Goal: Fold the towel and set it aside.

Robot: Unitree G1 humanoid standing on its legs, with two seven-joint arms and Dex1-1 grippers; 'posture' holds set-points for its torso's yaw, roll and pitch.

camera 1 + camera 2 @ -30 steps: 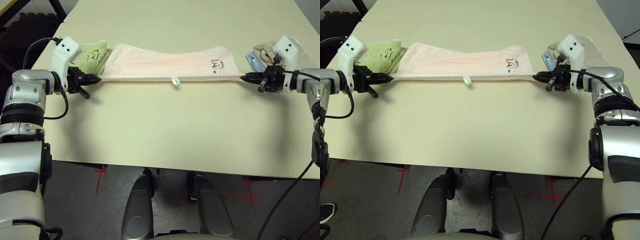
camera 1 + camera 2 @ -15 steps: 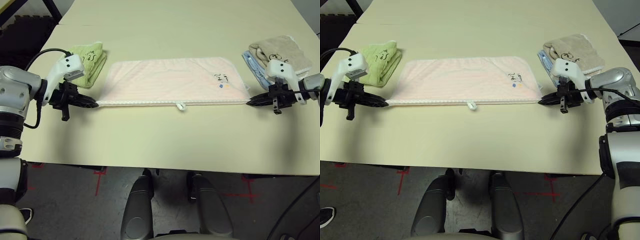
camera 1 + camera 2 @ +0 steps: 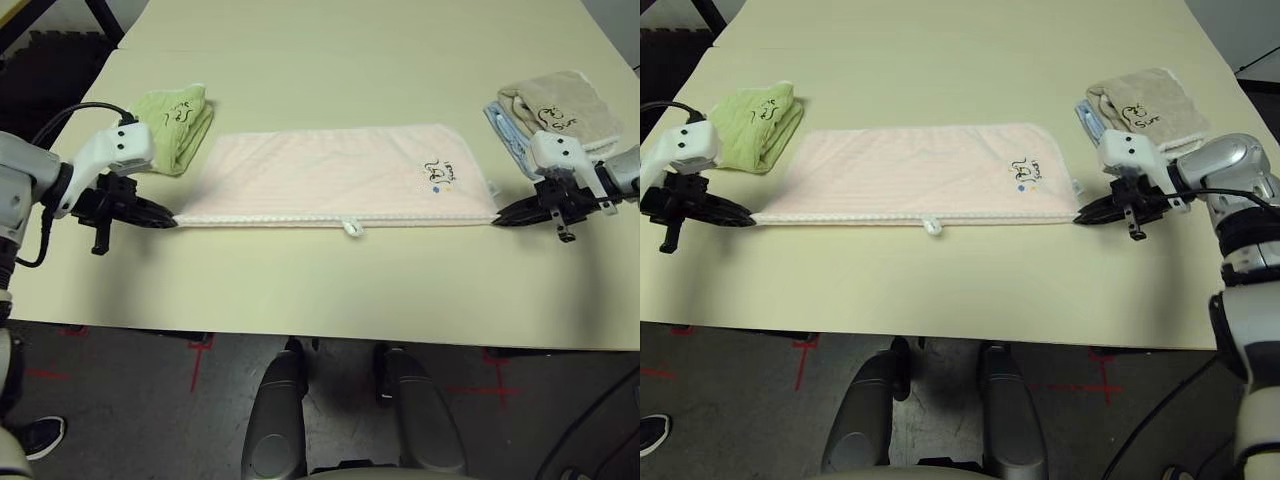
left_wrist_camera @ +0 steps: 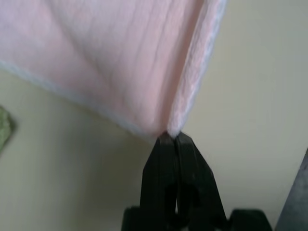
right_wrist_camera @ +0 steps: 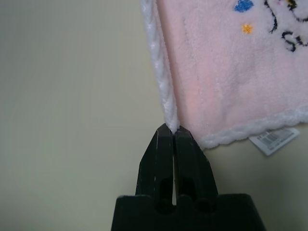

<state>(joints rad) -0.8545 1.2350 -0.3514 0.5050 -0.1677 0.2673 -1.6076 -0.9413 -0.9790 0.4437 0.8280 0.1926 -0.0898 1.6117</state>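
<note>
The pale pink towel lies as a long flat strip across the middle of the table, its white scalloped edge and small white tag toward me. A dark embroidered motif sits near its right end. My left gripper is shut on the towel's near left corner, low over the table. My right gripper is shut on the near right corner. In the left wrist view the black fingertips pinch the pink corner; in the right wrist view the fingertips pinch the white edging.
A light green folded towel lies behind my left gripper. A beige folded towel on a blue one lies behind my right gripper. The table's front edge runs well in front of the pink towel.
The towel, held stretched and sagging a second ago, now lies flat. The right gripper has come down and both have drawn its near edge toward me, the left one moving outward.
</note>
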